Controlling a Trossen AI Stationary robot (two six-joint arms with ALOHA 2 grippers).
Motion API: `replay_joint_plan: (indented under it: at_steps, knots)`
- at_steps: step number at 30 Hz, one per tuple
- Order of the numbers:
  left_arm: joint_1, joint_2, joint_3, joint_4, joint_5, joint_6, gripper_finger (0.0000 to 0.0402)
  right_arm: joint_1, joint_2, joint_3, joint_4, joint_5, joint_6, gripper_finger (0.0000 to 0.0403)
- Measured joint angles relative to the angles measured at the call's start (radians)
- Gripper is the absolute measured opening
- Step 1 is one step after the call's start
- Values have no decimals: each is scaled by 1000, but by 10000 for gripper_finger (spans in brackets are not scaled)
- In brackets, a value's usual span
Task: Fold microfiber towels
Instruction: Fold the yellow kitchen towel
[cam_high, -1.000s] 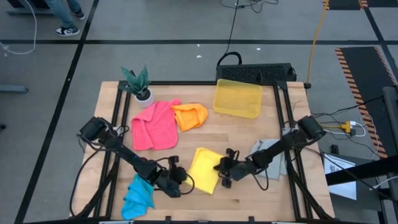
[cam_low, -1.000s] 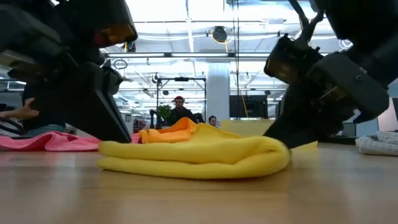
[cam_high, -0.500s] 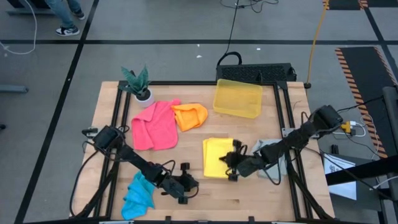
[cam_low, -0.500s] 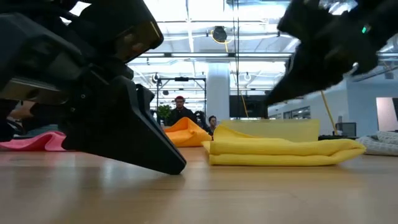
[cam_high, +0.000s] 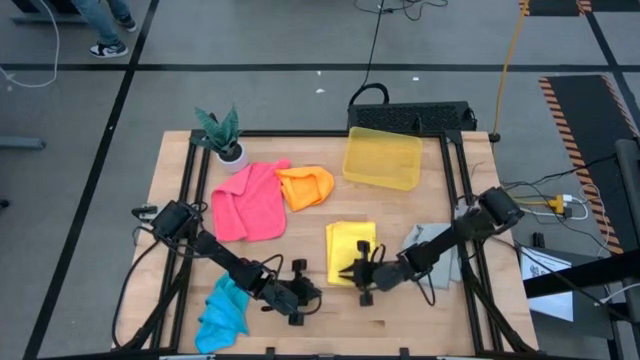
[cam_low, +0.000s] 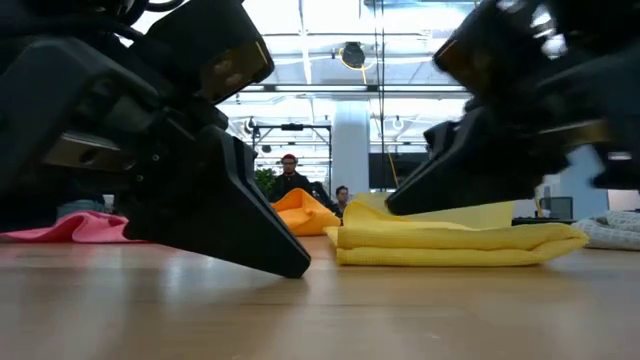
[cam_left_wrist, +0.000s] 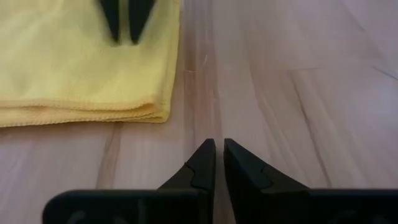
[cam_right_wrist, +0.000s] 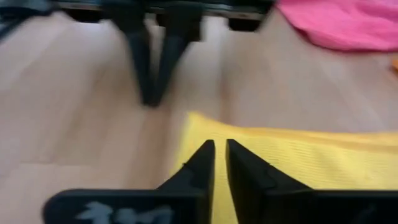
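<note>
Grey microfiber towel (cam_high: 437, 250) half hidden beneath the right arm; blue microfiber towel (cam_high: 222, 312) crumpled near the tabletop's front edge. Soft yellow microfiber towel (cam_high: 349, 251), folded into a layered rectangle, flat mid pale wooden tabletop (cam_high: 400, 210). Left claw (cam_left_wrist: 218, 157) fingers nearly together, empty, over bare wood beside it. Right claw (cam_right_wrist: 219, 160) nearly together over the yellow towel's edge; contact unclear. Pink microfiber towel (cam_high: 248, 200) and orange microfiber towel (cam_high: 305, 186) rumpled, touching.

You have the yellow towel (cam_high: 349, 252) folded flat mid-table, the pink towel (cam_high: 248, 203) spread loosely with the orange towel (cam_high: 305, 186) bunched against it, the blue towel (cam_high: 223, 312) crumpled near the front edge, and the grey towel (cam_high: 441, 251) at the right.
</note>
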Motion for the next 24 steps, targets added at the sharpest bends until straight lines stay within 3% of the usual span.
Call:
replay_joint_plan:
  at_steps: [3, 7, 10, 17, 24]
  knots:
    - [1, 0, 0, 0, -4, 3, 35, -17, -26, 0, -30, -9, 18, 74]
    - [1, 1, 0, 1, -7, 3, 35, -9, -35, 1, -51, -102, -71, 118]
    - [1, 1, 0, 3, -8, 6, 35, 21, -27, 15, -64, -94, -89, 138]
    - [5, 3, -1, 22, -55, 29, 35, 53, -26, 72, -137, 23, -24, 145]
    - [9, 3, -1, 22, -67, 15, 35, 38, 73, 135, -210, -4, -9, 136]
